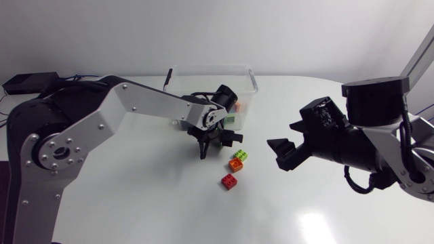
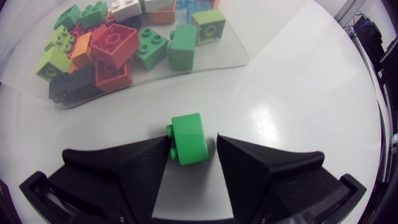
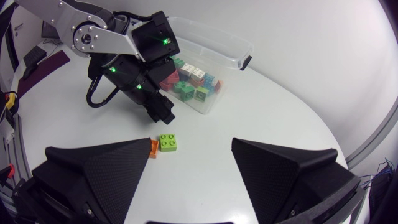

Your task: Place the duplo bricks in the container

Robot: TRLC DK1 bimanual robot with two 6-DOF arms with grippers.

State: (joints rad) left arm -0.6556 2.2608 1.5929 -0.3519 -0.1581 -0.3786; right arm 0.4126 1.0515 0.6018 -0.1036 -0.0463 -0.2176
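A green brick (image 2: pixel 188 138) lies on the white table between the fingers of my left gripper (image 2: pixel 191 148), which is open around it: one finger faces its studs, the other its opposite side. This gripper (image 1: pixel 217 139) points down just in front of the clear container (image 1: pixel 203 68), which holds several coloured bricks (image 2: pixel 112 46). Beside it lie a lime brick (image 1: pixel 240 155), an orange brick (image 1: pixel 236 164) and a red brick (image 1: pixel 229 181). My right gripper (image 1: pixel 288 144) hangs open right of them, empty. In the right wrist view the lime brick (image 3: pixel 168 142) and orange brick (image 3: pixel 153 147) lie ahead of its fingers.
The container (image 3: pixel 211 50) stands at the table's far middle, its near wall (image 2: pixel 233 50) just ahead of the green brick. My left arm (image 1: pixel 142 102) stretches across the table's left half. A black box (image 1: pixel 30 81) sits at the far left corner.
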